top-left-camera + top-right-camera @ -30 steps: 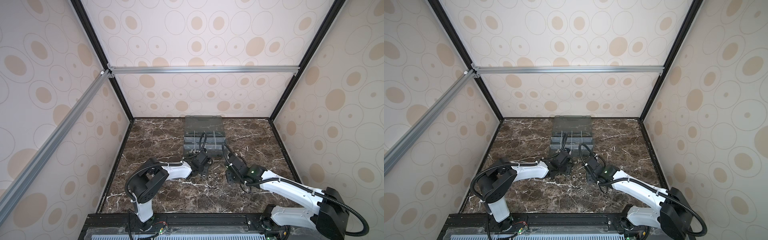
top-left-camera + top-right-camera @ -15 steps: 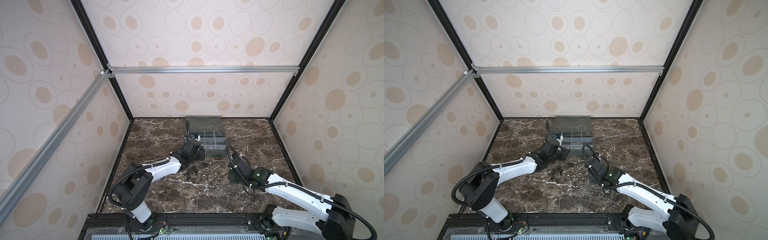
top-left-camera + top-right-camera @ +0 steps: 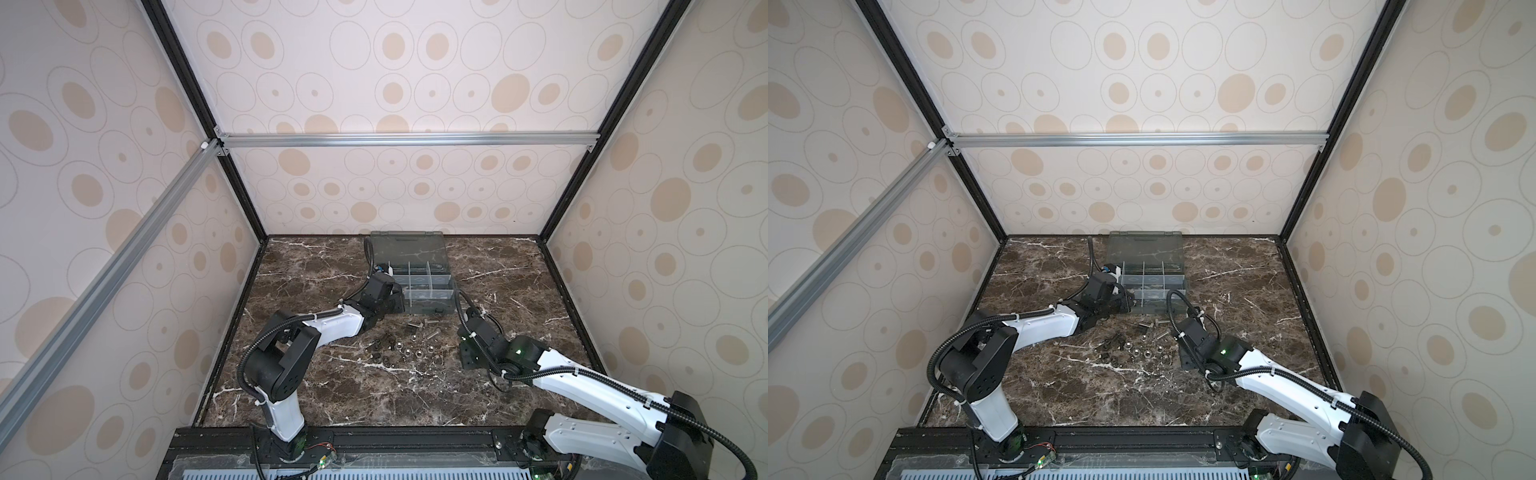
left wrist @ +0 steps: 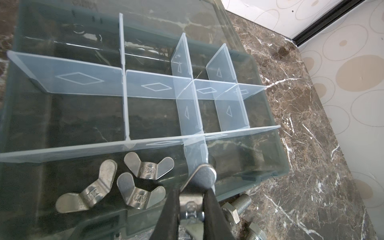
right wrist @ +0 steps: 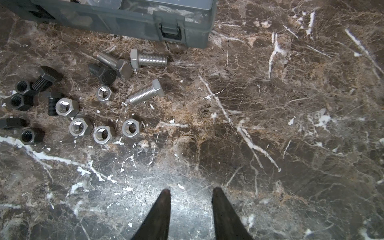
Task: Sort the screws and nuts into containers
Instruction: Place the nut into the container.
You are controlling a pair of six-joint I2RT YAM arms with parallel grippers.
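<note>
In both top views my left pincer sits at the near corner of the open organiser box. My right pincer hangs over the bare counter, and the loose pile lies between the two pincers. From the left wrist, the left pincer is clamped on a silver wing nut above the box's nearest compartment, where three wing nuts lie just beside its tips. From the right wrist, the right pincer stands narrowly parted and empty. The screws and nuts lie ahead of it, short of the box's front wall.
</note>
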